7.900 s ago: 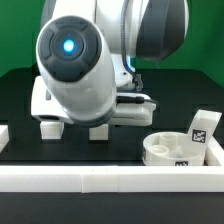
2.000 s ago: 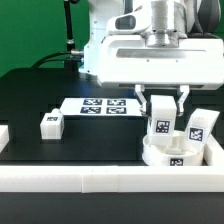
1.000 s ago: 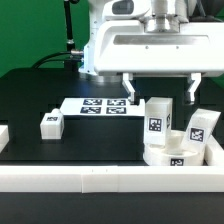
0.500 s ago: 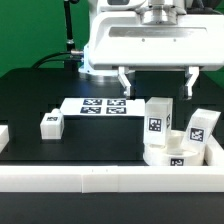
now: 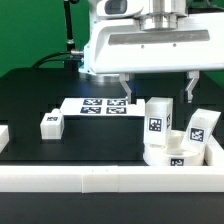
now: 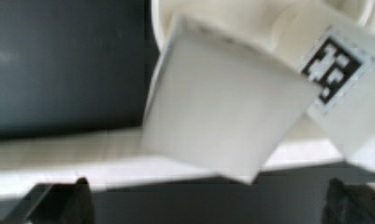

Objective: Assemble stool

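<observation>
- One gripper (image 5: 158,95) is being seen hanging over the exterior view's right part of the table. Its two fingers (image 5: 125,88) are being held wide apart, and nothing is being gripped or touched by them.
- One seat (image 5: 172,155), a thick round white disc, is being found resting on the black table (image 5: 25,95). It is lying at the exterior view's right, just behind the border rail (image 5: 90,179).
- Three legs are being counted in all, each a white block bearing a black-and-white tag.
- One upright leg (image 5: 157,120) is being seen standing on the seat, below the gap between the fingers and apart from both. Its tag is being shown toward the camera.
- One tilted leg (image 5: 203,128) is being seen leaning at the seat's side toward the exterior view's right. Whether it is seated in a hole cannot be told.
- One loose leg (image 5: 52,123) is being seen lying on the table at the exterior view's left, well apart from the seat.
- One marker board (image 5: 98,105) is being seen lying flat behind the loose leg, with several tags on it.
- In the wrist view, one tagged white block is being shown blurred, with one dark fingertip at each side, clear of it.
</observation>
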Tool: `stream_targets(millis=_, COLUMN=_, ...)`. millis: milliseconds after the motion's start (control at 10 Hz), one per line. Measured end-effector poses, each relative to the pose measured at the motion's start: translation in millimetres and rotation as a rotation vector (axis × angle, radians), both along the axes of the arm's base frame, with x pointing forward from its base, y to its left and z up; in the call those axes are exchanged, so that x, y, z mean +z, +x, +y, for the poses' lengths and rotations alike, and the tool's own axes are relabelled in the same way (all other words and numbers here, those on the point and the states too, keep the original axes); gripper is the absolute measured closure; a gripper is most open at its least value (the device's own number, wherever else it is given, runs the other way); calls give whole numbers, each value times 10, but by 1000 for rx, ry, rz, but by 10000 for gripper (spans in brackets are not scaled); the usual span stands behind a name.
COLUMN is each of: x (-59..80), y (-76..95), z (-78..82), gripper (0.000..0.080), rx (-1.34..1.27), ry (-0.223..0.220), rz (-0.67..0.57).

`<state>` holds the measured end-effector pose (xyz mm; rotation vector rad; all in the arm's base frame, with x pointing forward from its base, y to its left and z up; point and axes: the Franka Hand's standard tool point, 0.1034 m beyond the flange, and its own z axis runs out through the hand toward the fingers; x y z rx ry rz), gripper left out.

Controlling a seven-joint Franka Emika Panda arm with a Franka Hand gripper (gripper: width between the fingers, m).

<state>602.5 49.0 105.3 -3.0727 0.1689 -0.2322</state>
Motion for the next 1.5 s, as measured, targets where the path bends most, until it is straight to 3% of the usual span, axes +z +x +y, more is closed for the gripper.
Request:
stream_targets(millis=200, x=26, y=44, z=22, gripper=150, rx=-20, ry=23, rz=120)
stream_targets(millis=400, x=11, y=49, z=20, gripper=150, rx=-52, ry=25, rz=114)
stream_targets(millis=1000, x=-1, y=42, z=42, gripper=150, rx=-576, ry=82, rz=144)
stream_targets(millis=1100, x=-22, y=39, z=41, gripper=150, rx=-718, ry=108, rz=139)
stream_targets(millis=1500, x=-142, y=-49, z=1, gripper=150, rx=-640, ry=90, rz=130)
